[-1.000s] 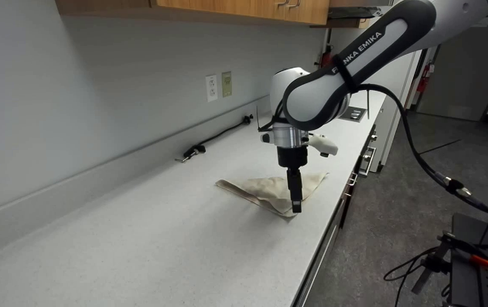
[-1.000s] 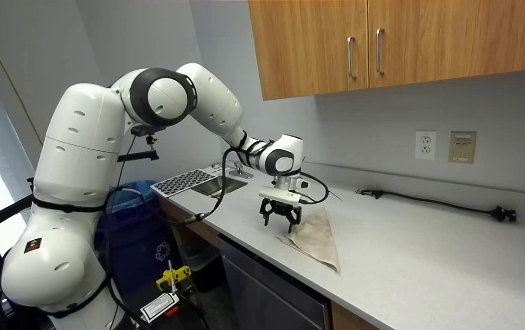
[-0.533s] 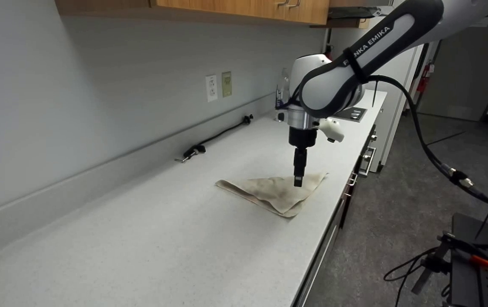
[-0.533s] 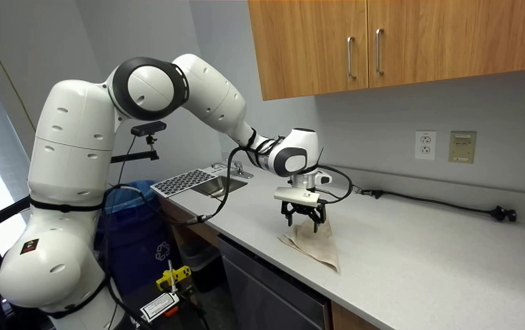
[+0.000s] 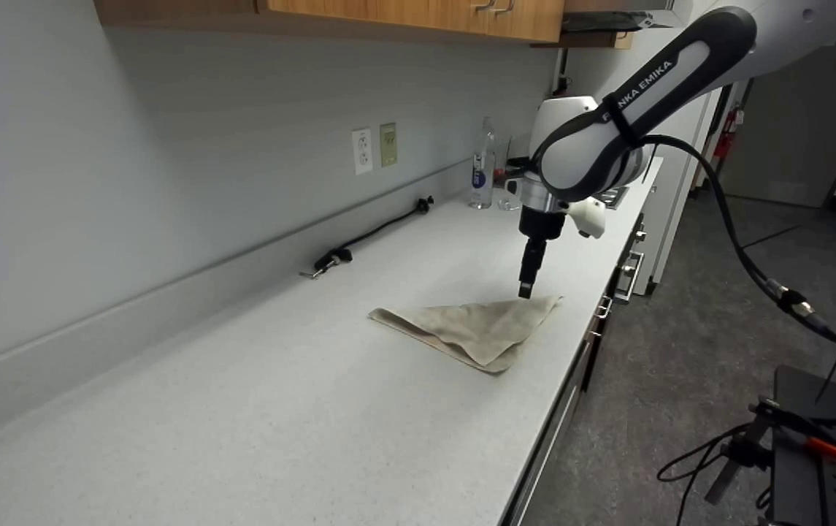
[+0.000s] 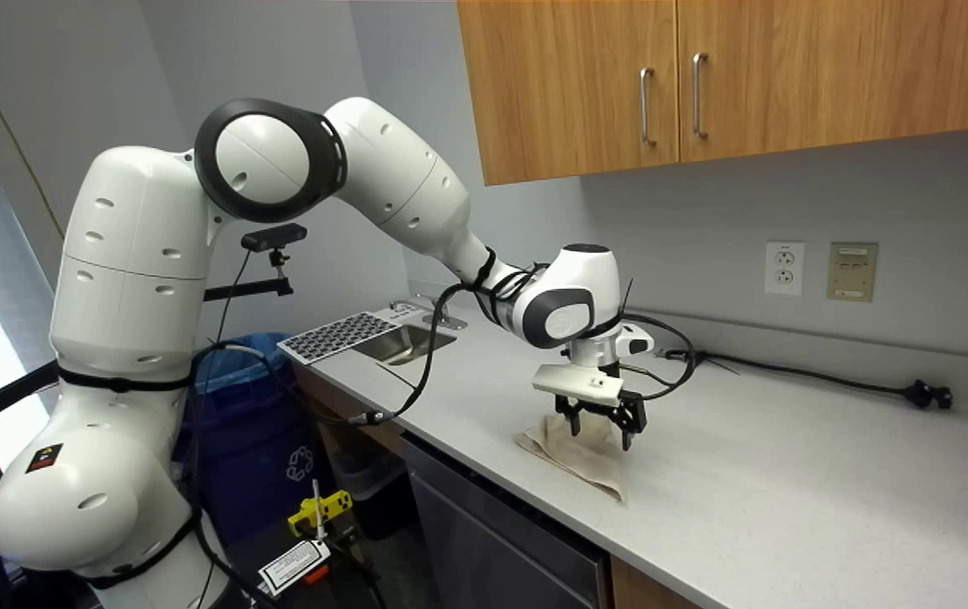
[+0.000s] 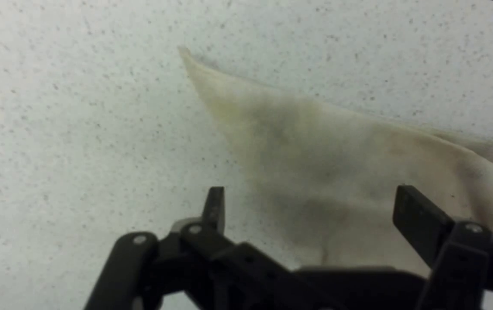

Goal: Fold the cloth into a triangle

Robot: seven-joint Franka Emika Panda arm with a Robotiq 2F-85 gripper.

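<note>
A beige cloth (image 5: 476, 329) lies on the white counter, folded over into a rough triangle. The upper layer's tip stops a little short of the lower layer's corner, and a lower edge shows along one side. It also shows in an exterior view (image 6: 576, 461), partly behind the fingers, and in the wrist view (image 7: 315, 146) with one pointed corner. My gripper (image 6: 600, 438) is open and empty above the cloth's long folded side, apart from it. In the wrist view the gripper (image 7: 311, 188) has one finger (image 7: 215, 206) over bare counter and the other finger (image 7: 420, 219) over the cloth.
A black cable with a clamp (image 5: 374, 234) lies along the wall. A clear bottle (image 5: 482, 175) stands farther back, by the wall. A sink (image 6: 403, 345) is at the counter's far end. Wooden cabinets (image 6: 788, 76) hang overhead. The counter's front edge runs near the cloth.
My open gripper has moved from the cloth's loose tip across to its folded side and tilted slightly. The cloth has stayed put. The bottle has come into view behind the arm.
</note>
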